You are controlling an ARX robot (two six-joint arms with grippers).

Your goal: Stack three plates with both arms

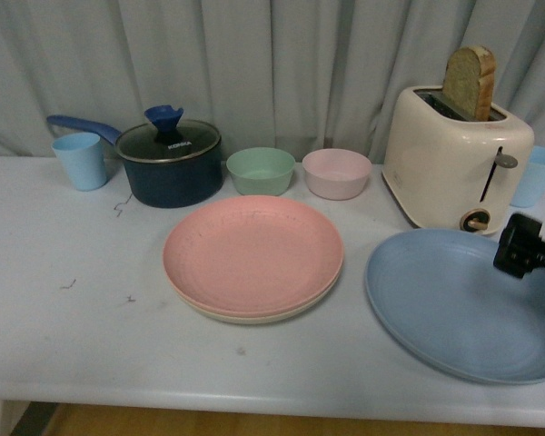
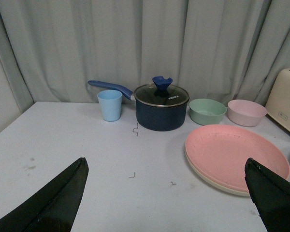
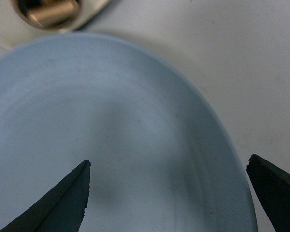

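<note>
Behind and to the left of the pink plate [image 1: 252, 252], a light blue cup [image 1: 80, 160] and a lidded navy saucepan [image 1: 171, 173] stand at the back of the table [image 1: 64, 345]. Neither has a part in the job. Just behind the pink plate are a green bowl [image 1: 261, 171] and a pink bowl [image 1: 336, 173], side by side.

The pink plate lies flat on top of the cream plate [image 1: 254, 318], of which only a thin rim shows along the near edge. Two of the three plates are therefore stacked.

The left gripper [image 2: 165, 163] is out of the front view. Its wrist camera shows it hanging to the left of the pink plate with its jaws wide apart and nothing between them.

To the right of the pink plate, a cream toaster [image 1: 454, 168] holds a slice of bread [image 1: 470, 82]. In front of it lies the blue plate [image 1: 454, 304], apart from the pink plate and not yet on the stack.

The right arm [image 1: 527, 247] reaches in over the blue plate's far right side. In its wrist view the right gripper [image 3: 169, 161] has its jaws spread, one finger above the blue plate's basin and the other just outside its rim. Whether either finger touches the plate cannot be told.

What seems left is to grip the blue plate, carry it left and set it on the pink plate.
</note>
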